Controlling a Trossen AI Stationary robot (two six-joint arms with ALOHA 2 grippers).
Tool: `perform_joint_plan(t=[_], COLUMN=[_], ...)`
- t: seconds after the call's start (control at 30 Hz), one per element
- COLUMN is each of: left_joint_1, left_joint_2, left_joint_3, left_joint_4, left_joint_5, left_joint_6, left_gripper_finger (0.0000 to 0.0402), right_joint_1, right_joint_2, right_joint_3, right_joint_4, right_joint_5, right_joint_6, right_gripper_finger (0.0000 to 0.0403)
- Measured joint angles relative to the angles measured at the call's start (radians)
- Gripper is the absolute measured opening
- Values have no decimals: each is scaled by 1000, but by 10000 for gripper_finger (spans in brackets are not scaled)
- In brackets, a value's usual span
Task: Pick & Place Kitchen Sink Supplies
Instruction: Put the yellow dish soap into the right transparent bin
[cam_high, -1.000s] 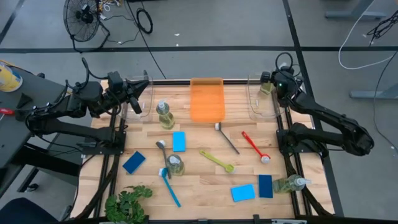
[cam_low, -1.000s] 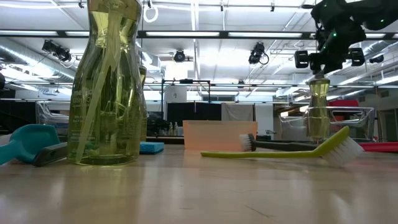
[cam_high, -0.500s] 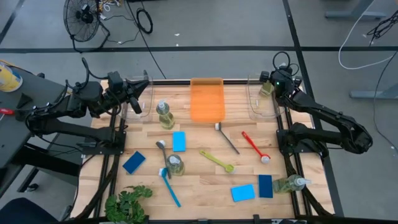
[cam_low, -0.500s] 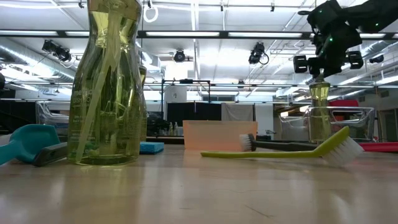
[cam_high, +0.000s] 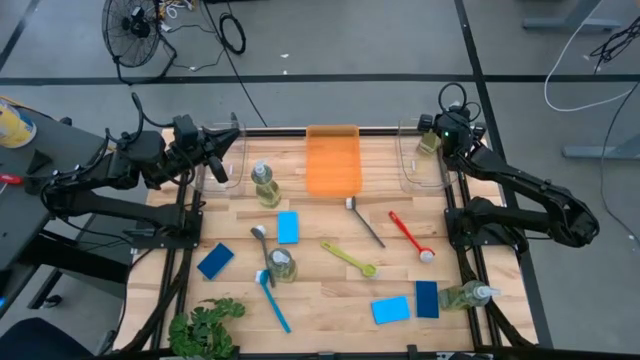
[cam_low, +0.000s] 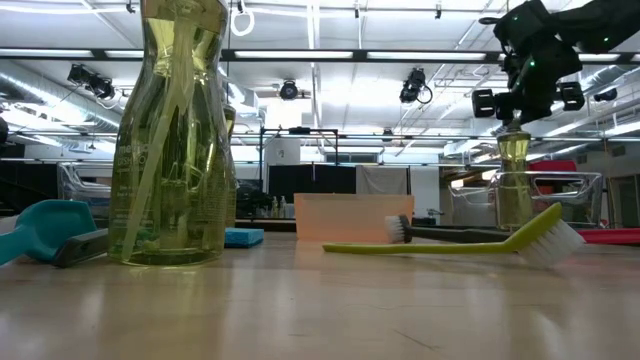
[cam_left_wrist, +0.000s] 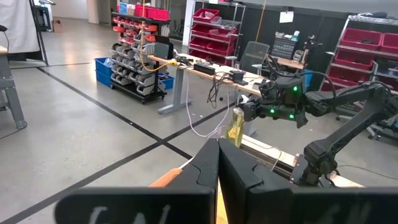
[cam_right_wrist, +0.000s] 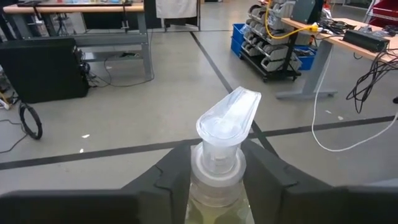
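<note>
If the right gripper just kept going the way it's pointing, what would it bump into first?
The right gripper points nearly level over the clear bin and already straddles the neck of a pump bottle. Going on, it would probably meet the bottle's pump head first, though how far off that is remains unclear.
</note>
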Motion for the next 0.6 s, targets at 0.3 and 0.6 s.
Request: perform_joint_plan(t=[0.3, 0.6], left_joint_1=[0, 0], left_joint_2=[0, 0], left_joint_3=[0, 0], left_joint_4=[0, 0], left_joint_5=[0, 0], left_joint_6=[1, 1], left_gripper_finger=[12, 12], right_joint_1=[0, 0], right_joint_2=[-2, -1], right_joint_3=[2, 2], right_joint_4=[4, 2], right_joint_5=[11, 3], right_joint_6=[-2, 1], right_gripper_finger=[174, 178])
